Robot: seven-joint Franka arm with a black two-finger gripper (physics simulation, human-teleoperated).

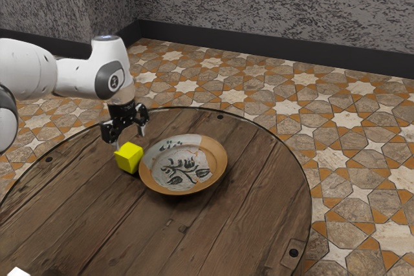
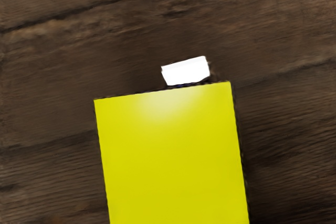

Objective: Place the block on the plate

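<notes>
block (image 1: 129,158) close beside plate (image 1: 147,176), open air over plate; bare tabletop (image 1: 249,205) alongside

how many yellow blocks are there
1. The yellow block is beside the plate, toward the exterior view's left; the wrist view shows that same block. Another could be hidden behind the arm.

Rounded white arm (image 1: 74,77) — black pincer (image 1: 129,138)
</notes>
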